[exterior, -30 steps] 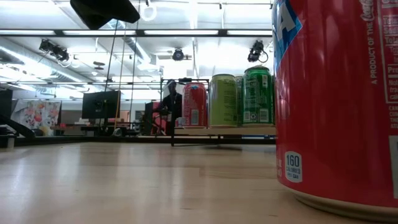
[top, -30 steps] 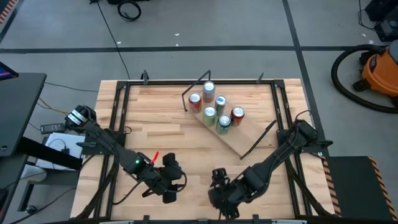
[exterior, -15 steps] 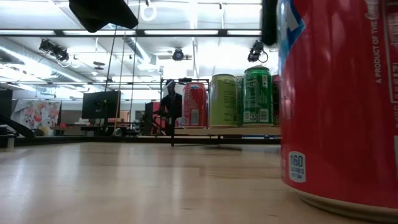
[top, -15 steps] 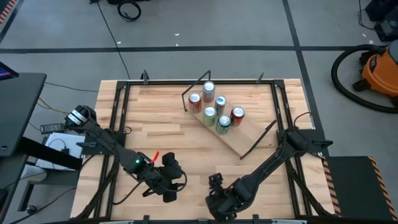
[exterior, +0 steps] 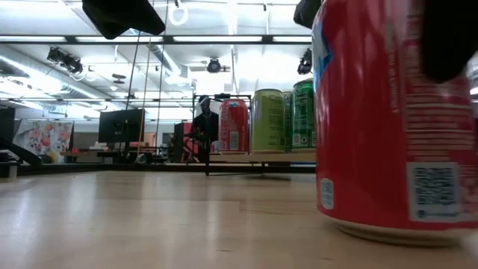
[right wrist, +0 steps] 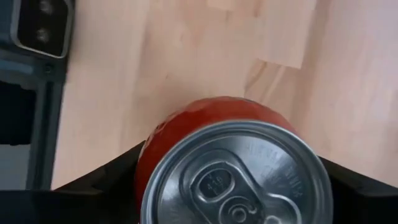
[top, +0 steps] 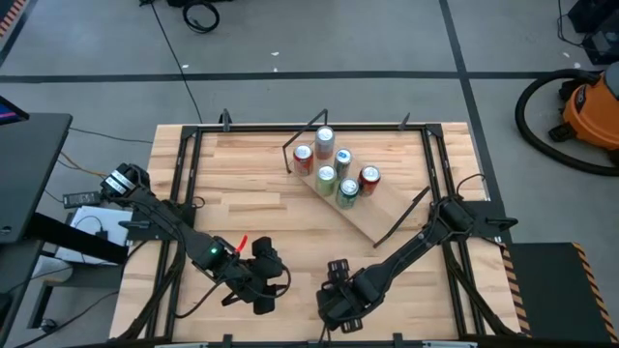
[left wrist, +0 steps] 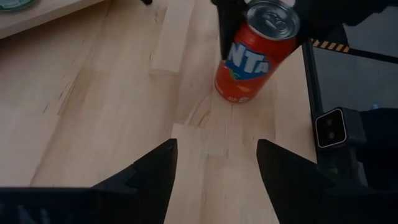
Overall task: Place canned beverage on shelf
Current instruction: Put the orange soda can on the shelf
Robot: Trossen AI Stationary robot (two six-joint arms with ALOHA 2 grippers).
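The red Fanta can stands at the near edge of the table. The right gripper hugs its sides. It looks smooth and slippery, so hold it mid-body. The shelf with 6 cans sits far behind. The left gripper waits spread wide nearby.

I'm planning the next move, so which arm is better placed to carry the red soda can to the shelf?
Right. The right gripper straddles the red soda can, fingers either side, while the left gripper hangs open beside it.
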